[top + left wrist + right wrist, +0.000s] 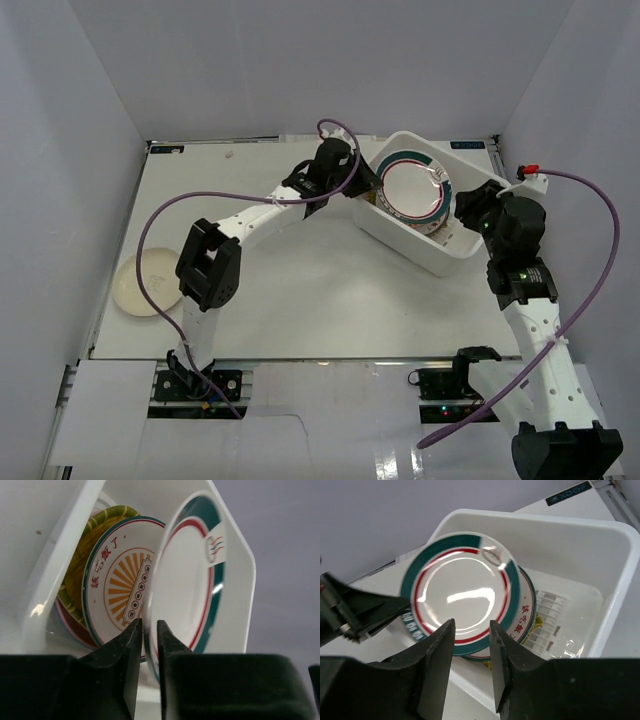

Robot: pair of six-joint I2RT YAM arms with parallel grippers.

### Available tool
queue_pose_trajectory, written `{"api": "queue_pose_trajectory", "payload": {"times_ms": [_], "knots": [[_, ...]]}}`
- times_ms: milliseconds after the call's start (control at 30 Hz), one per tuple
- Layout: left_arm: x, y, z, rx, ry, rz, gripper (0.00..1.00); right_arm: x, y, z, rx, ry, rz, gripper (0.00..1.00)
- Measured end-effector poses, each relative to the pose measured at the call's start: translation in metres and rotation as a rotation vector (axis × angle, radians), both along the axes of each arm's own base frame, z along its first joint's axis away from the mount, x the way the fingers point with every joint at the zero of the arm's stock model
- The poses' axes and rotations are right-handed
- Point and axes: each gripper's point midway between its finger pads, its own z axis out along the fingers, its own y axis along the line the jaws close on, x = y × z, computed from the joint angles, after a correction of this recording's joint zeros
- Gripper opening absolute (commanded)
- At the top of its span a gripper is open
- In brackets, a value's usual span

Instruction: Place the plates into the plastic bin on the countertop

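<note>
White round plate with a green and red rim [412,190], glossy with a small emblem near the edge, stands tilted on edge inside the white rectangular plastic bin [408,245], upper right of centre in the top view. Stacked behind it are an orange sunburst plate with red characters [120,585] and a yellow woven-look plate [85,555]. Left gripper [150,625] is opening around the green-rimmed plate's edge. Right gripper [468,625] is at the bin's right side, fingers parted, holding nothing. Cream round plate [143,283] lies flat at the left edge of the white countertop [300,290].
</note>
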Motion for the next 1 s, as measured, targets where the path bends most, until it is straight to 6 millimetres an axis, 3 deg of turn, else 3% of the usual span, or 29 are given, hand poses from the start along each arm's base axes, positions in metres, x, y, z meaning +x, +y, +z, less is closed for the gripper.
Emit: {"api": "queue_pose_trajectory", "payload": {"times_ms": [33,100,133,267,367,467,600,700,733,767,800,867,1000], "knots": [[0.003,-0.005,-0.005,0.013,0.003,-0.007,0.61,-0.003,0.006,0.004,0.008,-0.014,0.031,0.44],[0.009,-0.013,-0.008,0.033,-0.002,-0.016,0.81,-0.009,0.021,0.012,0.021,-0.039,0.102,0.49],[0.012,-0.015,-0.006,0.036,-0.012,-0.018,0.96,-0.012,0.030,0.015,0.027,-0.047,0.145,0.50],[0.017,-0.001,0.027,0.060,-0.093,0.006,0.98,-0.021,0.071,0.024,0.050,-0.066,0.316,0.55],[0.008,0.033,0.071,0.088,-0.199,0.060,0.98,-0.028,0.115,0.022,0.068,-0.056,0.467,0.57],[-0.029,0.090,0.127,0.104,-0.327,0.133,0.98,-0.040,0.173,0.008,0.076,-0.018,0.638,0.60],[-0.102,0.180,0.207,0.049,-0.530,0.264,0.98,-0.062,0.258,-0.034,0.050,0.094,0.841,0.64],[-0.162,0.246,0.239,-0.008,-0.636,0.368,0.98,-0.077,0.321,-0.070,0.022,0.181,0.960,0.69],[-0.176,0.263,0.243,-0.024,-0.653,0.396,0.98,-0.081,0.340,-0.080,0.018,0.201,0.993,0.71],[-0.196,0.287,0.246,-0.041,-0.670,0.442,0.98,-0.083,0.369,-0.103,0.013,0.238,1.028,0.72],[-0.206,0.299,0.246,-0.059,-0.675,0.466,0.98,-0.088,0.378,-0.113,0.011,0.263,1.046,0.72],[-0.219,0.314,0.227,-0.054,-0.648,0.488,0.98,-0.086,0.415,-0.133,0.021,0.316,1.072,0.72],[-0.222,0.323,0.179,0.041,-0.539,0.500,0.98,-0.071,0.491,-0.164,0.046,0.348,1.098,0.74]]}}
